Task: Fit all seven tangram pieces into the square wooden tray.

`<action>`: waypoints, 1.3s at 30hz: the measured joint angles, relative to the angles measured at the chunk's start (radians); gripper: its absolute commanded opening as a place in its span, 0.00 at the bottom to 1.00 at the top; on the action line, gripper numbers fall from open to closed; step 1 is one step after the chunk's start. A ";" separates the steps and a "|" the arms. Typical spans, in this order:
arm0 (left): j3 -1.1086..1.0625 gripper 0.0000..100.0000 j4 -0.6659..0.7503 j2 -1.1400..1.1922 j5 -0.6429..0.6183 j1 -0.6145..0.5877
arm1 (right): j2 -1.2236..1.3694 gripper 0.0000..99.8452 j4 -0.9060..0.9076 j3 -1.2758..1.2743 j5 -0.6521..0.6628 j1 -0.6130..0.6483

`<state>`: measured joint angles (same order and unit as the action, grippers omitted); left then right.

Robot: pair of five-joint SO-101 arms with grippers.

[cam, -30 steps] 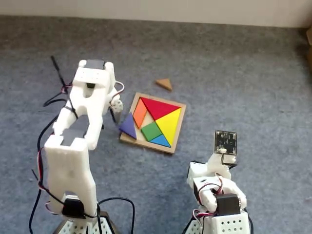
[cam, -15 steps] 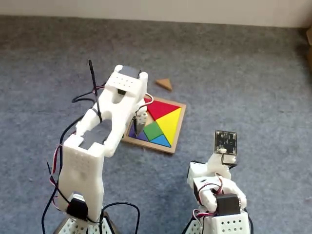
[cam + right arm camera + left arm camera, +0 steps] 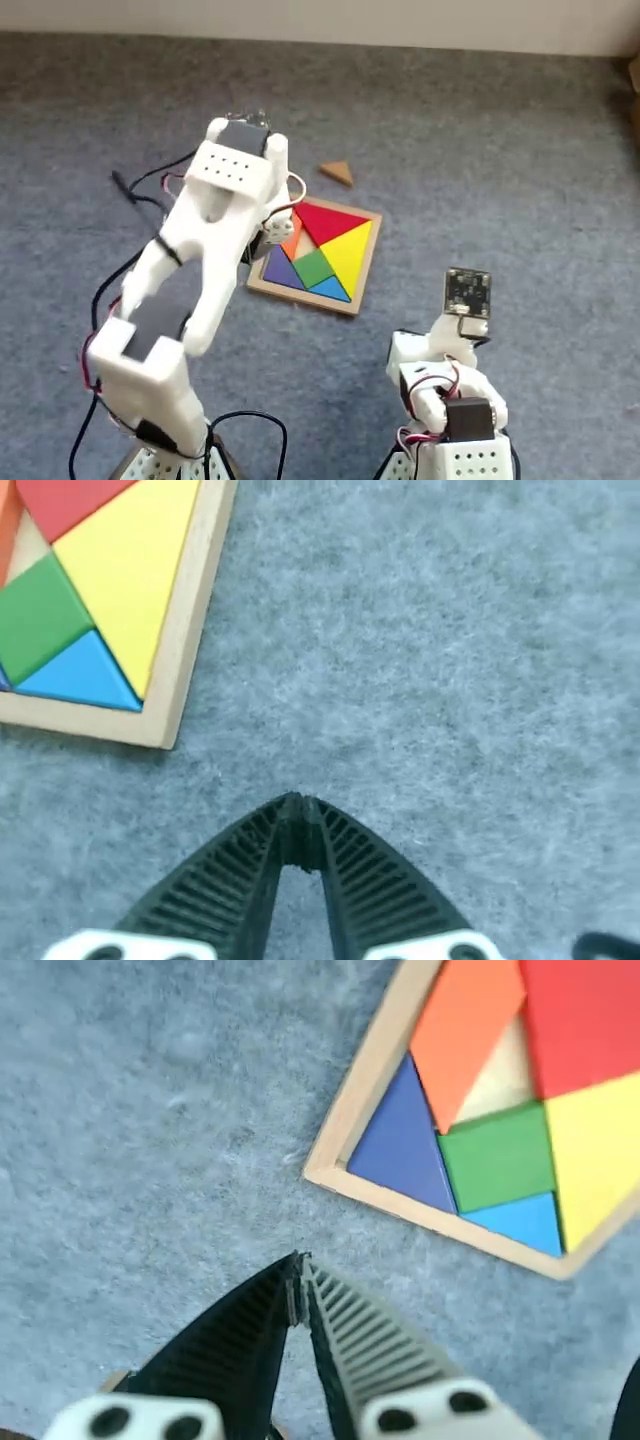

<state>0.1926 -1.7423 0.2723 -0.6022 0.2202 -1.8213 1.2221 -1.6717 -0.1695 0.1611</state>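
The square wooden tray (image 3: pixel 367 262) lies mid-table. In it lie a red triangle (image 3: pixel 328 221), a yellow triangle (image 3: pixel 350 255), a green square (image 3: pixel 312 268), a light blue triangle (image 3: pixel 331 288), a purple triangle (image 3: pixel 400 1150) and an orange piece (image 3: pixel 465 1030). A bare triangular gap (image 3: pixel 500 1075) is left between orange and green. A brown triangle (image 3: pixel 337 172) lies on the carpet beyond the tray. My left gripper (image 3: pixel 302 1265) is shut and empty, over the carpet just off the tray's corner near the purple piece. My right gripper (image 3: pixel 297 825) is shut and empty, over the carpet near the tray's corner by the light blue triangle (image 3: pixel 75 675).
Grey carpet covers the whole table. The left arm (image 3: pixel 215 230) stretches over the tray's left edge and hides part of it. The right arm (image 3: pixel 450 400) is folded at the front right, short of the tray.
The purple triangle, propped on the tray's left rim a second ago, now lies flat inside the tray. The left arm swung right over the tray, then drew back a little.
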 measured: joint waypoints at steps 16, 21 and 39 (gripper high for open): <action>-0.516 0.01 0.224 -0.559 0.255 -0.261 | 0.000 0.01 -0.187 0.026 0.120 -0.272; -0.784 0.01 0.379 -0.778 0.261 -0.347 | 0.000 0.08 -0.189 0.135 0.367 -0.278; -1.330 0.01 0.683 -1.019 0.382 -0.540 | 0.081 0.14 -0.210 0.390 0.414 -0.032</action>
<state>-1.1377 -1.0595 -0.7465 -0.2202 -0.3199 -1.7400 1.0119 -1.2820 0.2447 0.1289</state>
